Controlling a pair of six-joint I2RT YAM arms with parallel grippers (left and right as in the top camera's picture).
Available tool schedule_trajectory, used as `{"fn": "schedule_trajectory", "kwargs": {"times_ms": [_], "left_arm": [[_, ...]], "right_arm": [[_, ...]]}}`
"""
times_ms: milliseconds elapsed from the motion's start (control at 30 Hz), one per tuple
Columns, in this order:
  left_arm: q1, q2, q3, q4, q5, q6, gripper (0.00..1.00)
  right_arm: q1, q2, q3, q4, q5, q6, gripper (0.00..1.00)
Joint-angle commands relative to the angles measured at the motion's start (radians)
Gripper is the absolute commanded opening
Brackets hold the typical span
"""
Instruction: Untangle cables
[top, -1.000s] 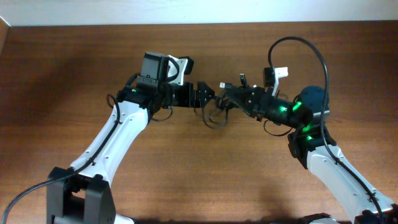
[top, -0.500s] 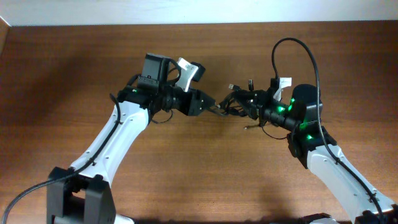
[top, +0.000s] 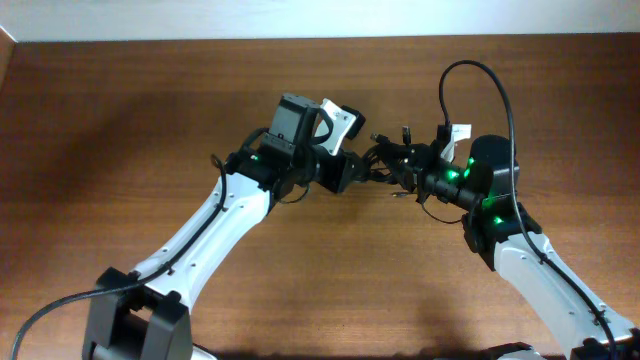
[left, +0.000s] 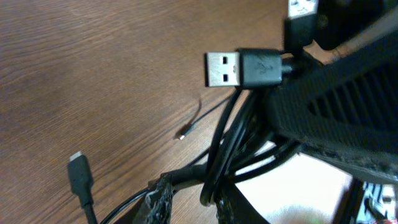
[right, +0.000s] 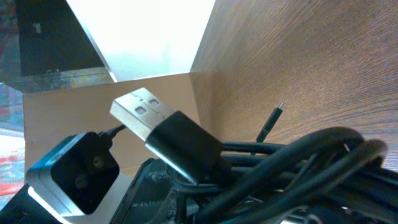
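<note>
The cables (top: 378, 160) are a knot of thin black cords hanging between my two grippers above the brown table (top: 150, 110). My left gripper (top: 352, 172) has come in from the left, and its jaws have narrowed around several strands (left: 214, 165) of the bundle. A USB plug (left: 242, 67) sticks out above them, and a small plug (left: 79, 177) dangles at lower left. My right gripper (top: 402, 170) is shut on the other side of the knot, with thick loops (right: 298, 162) and a USB plug (right: 155, 121) crowding its jaws. The gripper tips touch nearly end to end.
A thin loose cable tip (left: 189, 127) hangs just over the wood under the knot. The pale wall strip (top: 320, 18) marks the table's far edge. The right arm's own thick cable (top: 495, 85) arcs above its wrist.
My left arm has swung right, up to the right gripper. Its jaws have gone from wide open to narrowed around strands of the knot. The right gripper has stayed shut on the bundle.
</note>
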Motion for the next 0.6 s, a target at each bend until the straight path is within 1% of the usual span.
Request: {"fn": "schedule_trajectory", "kwargs": {"times_ms": [0, 67, 100, 133, 233, 300, 367, 433, 467, 500, 533, 567], "left_arm": [[-0.015, 0.042, 0.001, 0.024, -0.061, -0.069, 0.23], [-0.016, 0.052, 0.001, 0.035, -0.061, -0.085, 0.22], [-0.016, 0.055, 0.001, 0.04, -0.061, -0.091, 0.14], [-0.016, 0.055, 0.001, 0.047, -0.061, -0.091, 0.0], [-0.012, 0.055, 0.001, 0.081, -0.066, -0.091, 0.0], [0.012, 0.055, 0.001, 0.108, -0.096, -0.092, 0.0], [0.051, 0.055, 0.001, 0.109, -0.153, -0.136, 0.0], [0.097, 0.055, 0.001, 0.102, -0.188, -0.196, 0.0], [0.128, 0.055, 0.001, 0.102, -0.188, -0.229, 0.0], [0.179, 0.055, 0.001, 0.103, -0.169, -0.295, 0.0], [0.204, 0.055, 0.001, 0.113, -0.114, -0.301, 0.0], [0.214, 0.055, 0.001, 0.118, -0.075, -0.301, 0.0]], "right_arm": [[0.005, -0.016, 0.01, 0.032, -0.054, 0.005, 0.04], [0.005, -0.016, 0.01, 0.062, -0.075, 0.005, 0.04], [0.005, -0.016, 0.01, 0.071, -0.08, 0.005, 0.04], [0.005, -0.016, 0.01, 0.085, -0.092, 0.005, 0.04], [0.005, -0.016, 0.01, 0.111, -0.161, -0.026, 0.04], [0.004, -0.016, 0.01, 0.125, -0.231, -0.106, 0.04], [0.003, -0.016, 0.01, 0.134, -0.267, -0.158, 0.04], [0.003, -0.016, 0.01, 0.177, -0.3, -0.202, 0.04], [0.003, -0.016, 0.01, 0.223, -0.329, -0.219, 0.04], [0.003, -0.016, 0.01, 0.269, -0.357, -0.278, 0.04], [0.003, -0.016, 0.01, 0.263, -0.359, -0.334, 0.04], [0.003, -0.015, 0.01, 0.252, -0.355, -0.348, 0.04]]}}
